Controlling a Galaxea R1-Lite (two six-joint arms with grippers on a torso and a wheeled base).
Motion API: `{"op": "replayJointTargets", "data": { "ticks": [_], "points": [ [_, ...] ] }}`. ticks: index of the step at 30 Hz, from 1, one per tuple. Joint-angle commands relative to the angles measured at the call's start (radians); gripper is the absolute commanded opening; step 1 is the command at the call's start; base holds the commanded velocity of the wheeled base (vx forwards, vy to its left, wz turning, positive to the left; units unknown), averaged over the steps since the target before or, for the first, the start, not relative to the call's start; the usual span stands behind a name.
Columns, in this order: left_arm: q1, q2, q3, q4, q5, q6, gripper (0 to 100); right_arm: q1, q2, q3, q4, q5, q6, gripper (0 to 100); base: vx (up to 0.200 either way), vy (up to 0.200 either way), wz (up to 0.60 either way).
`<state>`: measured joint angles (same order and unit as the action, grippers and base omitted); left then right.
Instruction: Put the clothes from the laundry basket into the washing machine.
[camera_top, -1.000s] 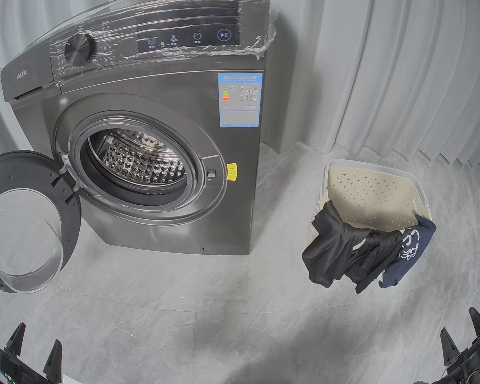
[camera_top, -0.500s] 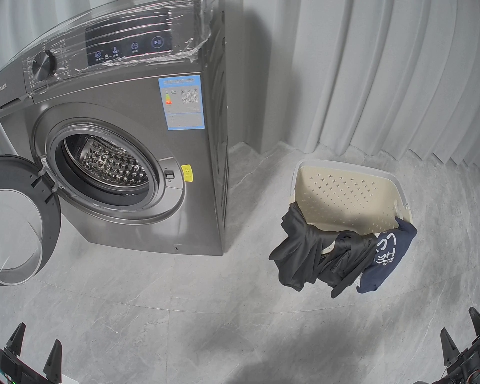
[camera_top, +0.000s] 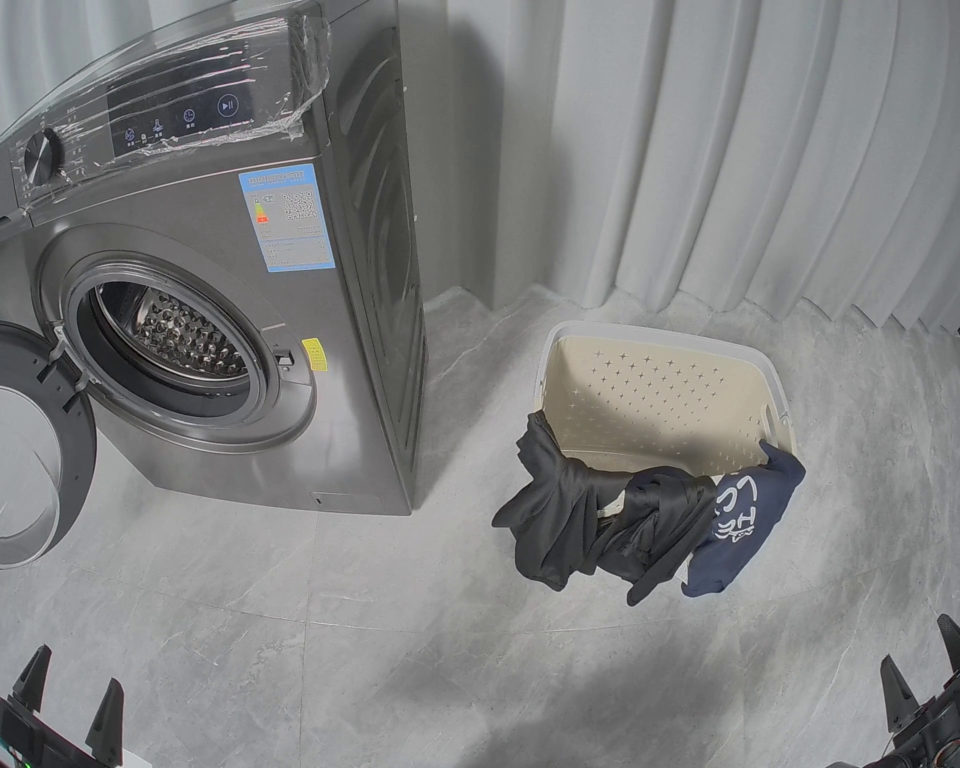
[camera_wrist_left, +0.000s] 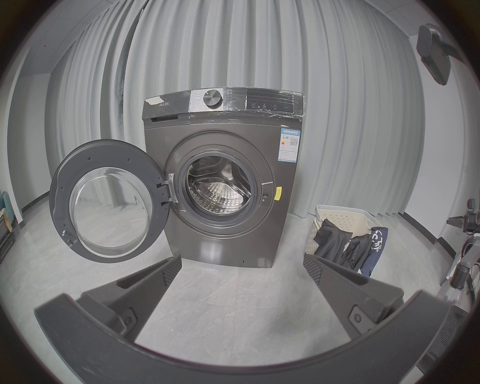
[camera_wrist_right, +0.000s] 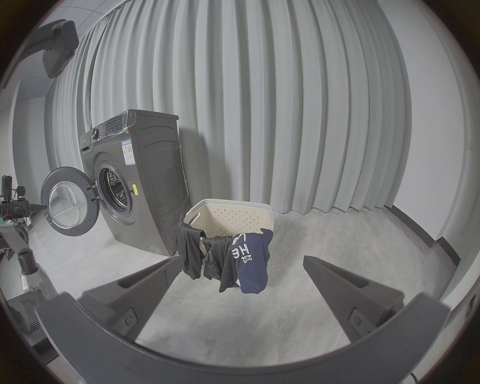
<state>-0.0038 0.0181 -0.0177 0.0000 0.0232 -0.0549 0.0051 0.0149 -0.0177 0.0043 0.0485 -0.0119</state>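
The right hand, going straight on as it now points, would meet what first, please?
Probably the navy shirt hanging over the laundry basket's near rim; nothing shows in between, though depth is hard to judge.

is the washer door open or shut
Open: the door is swung out to one side, and the bare drum shows through the round opening.

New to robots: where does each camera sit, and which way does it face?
Head view: on the head, looking down; washing machine left, laundry basket right, left pincer and right pincer at the bottom.
Left wrist view: left wrist, faces the machine's open door past its open pincer.
Right wrist view: right wrist, faces the draped clothes past its open pincer.
All share machine and basket.
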Motion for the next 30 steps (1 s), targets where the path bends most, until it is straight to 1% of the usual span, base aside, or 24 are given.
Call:
{"op": "replayJointTargets", "data": {
  "ticks": [1,15,30],
  "points": [
    [0.001,-0.012,0.016,0.000,0.000,0.000,100,0.001,-0.013,0.016,0.000,0.001,0.000,100,0.000,-0.200,0.00],
    [0.001,-0.012,0.016,0.000,0.000,0.000,100,0.001,-0.013,0.016,0.000,0.001,0.000,100,0.000,-0.200,0.00],
    [0.001,-0.012,0.016,0.000,0.000,0.000,100,0.001,-0.013,0.016,0.000,0.001,0.000,100,0.000,0.000,0.00]
  ]
}}
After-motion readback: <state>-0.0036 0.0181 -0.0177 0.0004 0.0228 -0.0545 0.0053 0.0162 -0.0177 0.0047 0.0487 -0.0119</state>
